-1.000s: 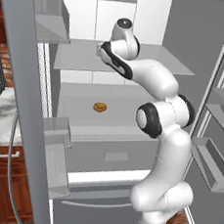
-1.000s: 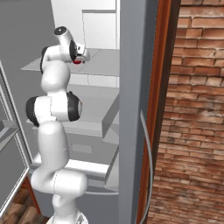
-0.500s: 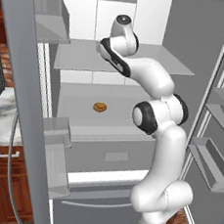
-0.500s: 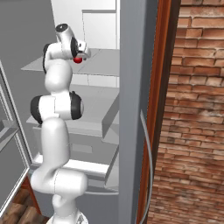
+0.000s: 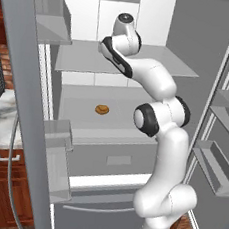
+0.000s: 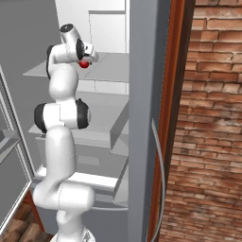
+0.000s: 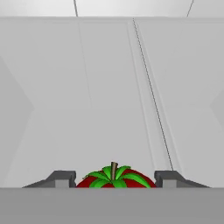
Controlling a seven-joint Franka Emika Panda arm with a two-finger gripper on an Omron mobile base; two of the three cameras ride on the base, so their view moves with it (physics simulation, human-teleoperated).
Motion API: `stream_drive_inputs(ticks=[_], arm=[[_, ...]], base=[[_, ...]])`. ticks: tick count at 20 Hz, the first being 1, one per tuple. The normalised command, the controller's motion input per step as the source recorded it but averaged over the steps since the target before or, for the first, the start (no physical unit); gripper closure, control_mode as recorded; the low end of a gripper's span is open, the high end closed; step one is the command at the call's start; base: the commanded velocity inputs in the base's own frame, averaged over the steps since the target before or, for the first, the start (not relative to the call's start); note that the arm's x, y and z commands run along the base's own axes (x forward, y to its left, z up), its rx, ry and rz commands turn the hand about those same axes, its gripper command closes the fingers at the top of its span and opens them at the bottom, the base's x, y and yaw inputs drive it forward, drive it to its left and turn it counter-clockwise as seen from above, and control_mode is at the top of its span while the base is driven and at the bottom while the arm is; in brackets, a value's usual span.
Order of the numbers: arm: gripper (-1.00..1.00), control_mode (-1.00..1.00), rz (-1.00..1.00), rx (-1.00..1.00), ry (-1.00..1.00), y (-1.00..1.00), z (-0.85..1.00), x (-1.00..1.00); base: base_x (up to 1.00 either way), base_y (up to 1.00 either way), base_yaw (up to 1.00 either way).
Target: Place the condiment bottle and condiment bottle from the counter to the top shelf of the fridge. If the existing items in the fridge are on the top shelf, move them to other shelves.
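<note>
**Tomato Between the Fingers Above the Top Shelf**

While the tomato [image 7: 114, 177] is held just above the top shelf [image 5: 82, 62] of the fridge [image 5: 205, 41], it lies squarely between the two fingertips [image 7: 61, 178] of the tool [image 6: 86, 61], its green stem pointing up. From the right base view it shows as a red spot just under the hand. No gaps remain on either side in the hand view, so the tool looks closed on the tomato; the fingers are touching it. One shelf down, the brown bun [image 5: 102, 109] rests alone on the lower shelf [image 5: 138, 101], above the drawer front [image 5: 116, 159].

My guess is that the step in hand is clearing the tomato off the top shelf. A round, smooth fruit could squirt out forward if the fingers meet it off-centre or too near its top. It could then roll along the shelf toward the seam [image 7: 151, 94] or the back wall. Squeezing hard might also pop it loose.
</note>
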Motion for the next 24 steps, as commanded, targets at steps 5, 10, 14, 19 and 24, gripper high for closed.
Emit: stream_drive_inputs(ticks=[5,10,14,19,24], arm=[[1.00,-1.00,0.00,0.00,0.00,0.00,0.00,-0.02],[1.00,-1.00,0.00,0.00,-0.19,0.00,0.00,-0.21],[1.00,-1.00,0.01,0.03,-0.28,0.00,0.05,-0.44],[1.00,-1.00,0.06,0.12,-0.42,-0.04,0.32,-0.96],[1.00,-1.00,0.10,0.18,-0.46,-0.21,0.70,-1.00]], base=[[0.00,0.00,0.00],[0.00,0.00,0.00],[0.00,0.00,0.00],[0.00,0.00,0.00],[0.00,0.00,0.00]])
